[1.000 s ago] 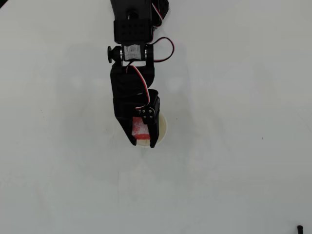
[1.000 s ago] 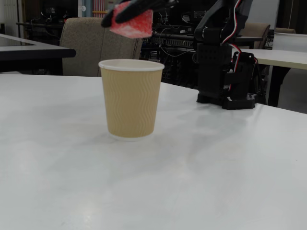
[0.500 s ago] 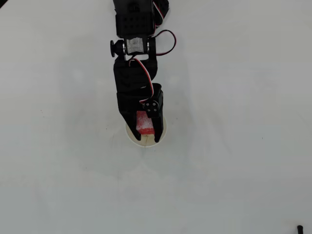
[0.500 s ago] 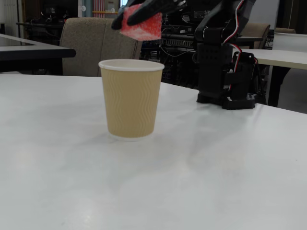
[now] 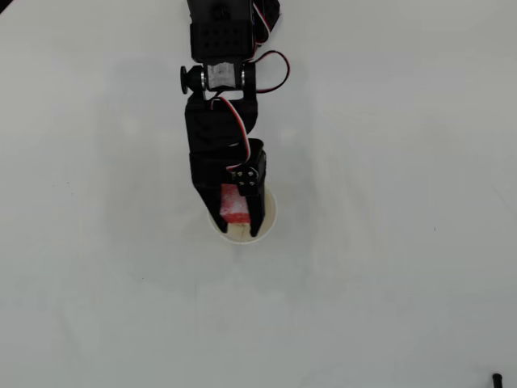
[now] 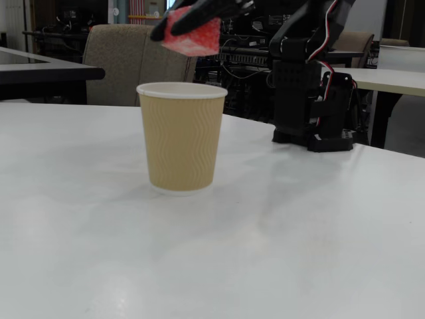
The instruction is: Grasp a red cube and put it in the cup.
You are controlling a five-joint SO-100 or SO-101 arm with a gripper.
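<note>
The red cube (image 5: 234, 205) with pale speckled faces sits between the black fingers of my gripper (image 5: 239, 225), which is shut on it. In the overhead view it hangs over the mouth of the cup (image 5: 266, 217), whose cream inside shows around the fingers. From the fixed view, the red cube (image 6: 192, 36) is held in the air above the rim of the tan ribbed paper cup (image 6: 180, 139), a short gap apart from it. There my gripper (image 6: 174, 21) reaches in from the upper right.
The arm's black base (image 6: 312, 93) stands on the white table (image 6: 299, 239) behind and right of the cup. A small dark object (image 5: 496, 378) lies at the overhead view's bottom right corner. A chair and desks stand behind the table.
The gripper with the red cube shifted slightly over the cup mouth, first toward the arm's base and to the right in the overhead view, then a little left. The grip stayed shut and the cup did not move.
</note>
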